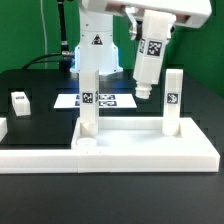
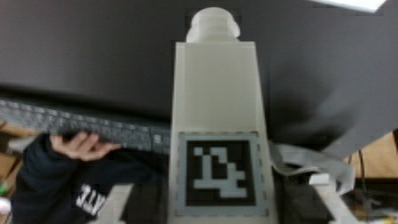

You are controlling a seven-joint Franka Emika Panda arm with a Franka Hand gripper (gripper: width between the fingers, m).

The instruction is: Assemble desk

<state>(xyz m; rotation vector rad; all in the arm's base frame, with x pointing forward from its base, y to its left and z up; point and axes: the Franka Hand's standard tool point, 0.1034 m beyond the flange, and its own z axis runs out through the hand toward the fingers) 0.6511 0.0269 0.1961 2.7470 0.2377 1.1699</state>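
Note:
My gripper (image 1: pixel 150 32) is shut on a white square desk leg (image 1: pixel 150 62) and holds it tilted in the air, peg end down, above the tabletop (image 1: pixel 135 140). The wrist view shows the same leg (image 2: pixel 217 90) running away from the gripper (image 2: pixel 217 208), with its tag close to the jaws and its round peg at the far tip. Two legs stand upright on the tabletop, one towards the exterior view's left (image 1: pixel 88 100) and one towards its right (image 1: pixel 172 105). The held leg's peg hangs between them, nearer the right one. A fourth leg (image 1: pixel 20 102) lies on the black table at the left.
A long low white rail (image 1: pixel 40 160) runs along the front of the tabletop and round its right side. The marker board (image 1: pixel 110 100) lies behind the tabletop in front of the robot base (image 1: pixel 98 45). The wrist view looks past the leg at a keyboard (image 2: pixel 89 120).

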